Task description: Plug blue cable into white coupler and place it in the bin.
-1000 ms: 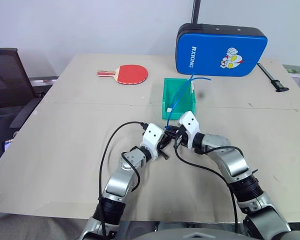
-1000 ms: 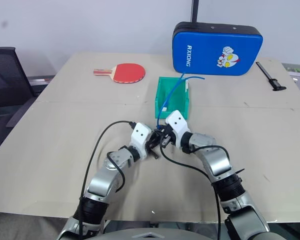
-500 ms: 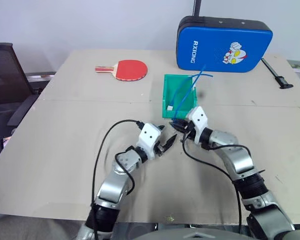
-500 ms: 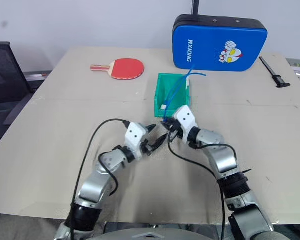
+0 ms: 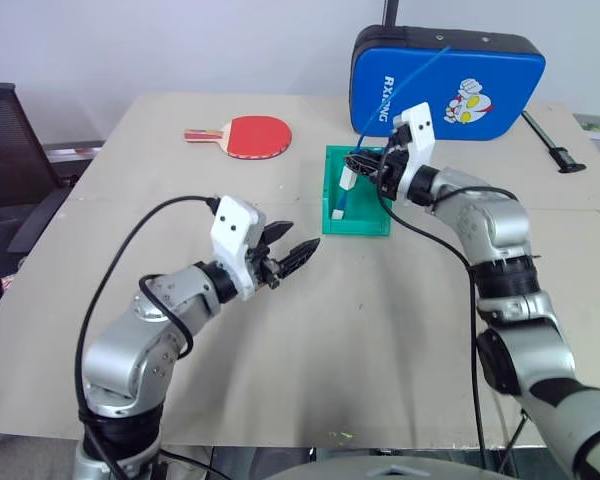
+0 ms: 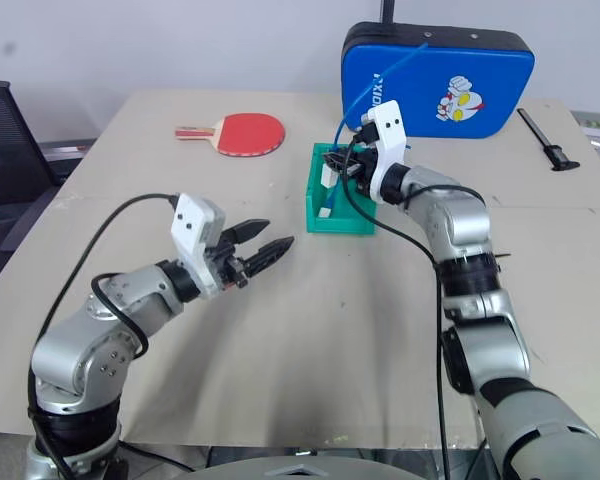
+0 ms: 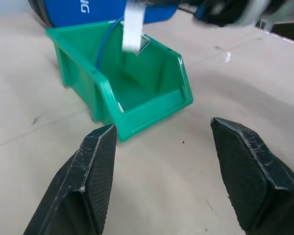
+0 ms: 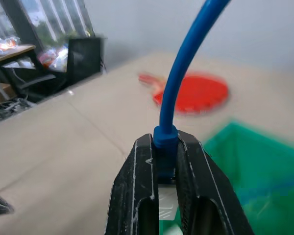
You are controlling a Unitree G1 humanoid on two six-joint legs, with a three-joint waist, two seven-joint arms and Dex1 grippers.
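The tan table (image 5: pixel 130 200) spans the frame, its far edge running along the upper part against the wall and its left edge beside a dark office chair (image 5: pixel 10 150) at the far left; the broad lower centre is bare surface with open room. A big blue padded case (image 5: pixel 460 85) stands at upper right, a red table-tennis paddle (image 5: pixel 250 135) lies upper centre-left, and a black tool (image 5: pixel 550 150) rests near the right edge. The teal-green bin (image 5: pixel 332 225) sits just right of centre, front lip low. Above it the right gripper (image 5: pixel 360 165) is clenched on the blue cable (image 8: pixel 179 83), which arcs up across the case; the white coupler (image 7: pixel 134 29) hangs at its lower end over the bin's mouth. The left gripper (image 5: pixel 292 255), left of centre, stands released and empty.
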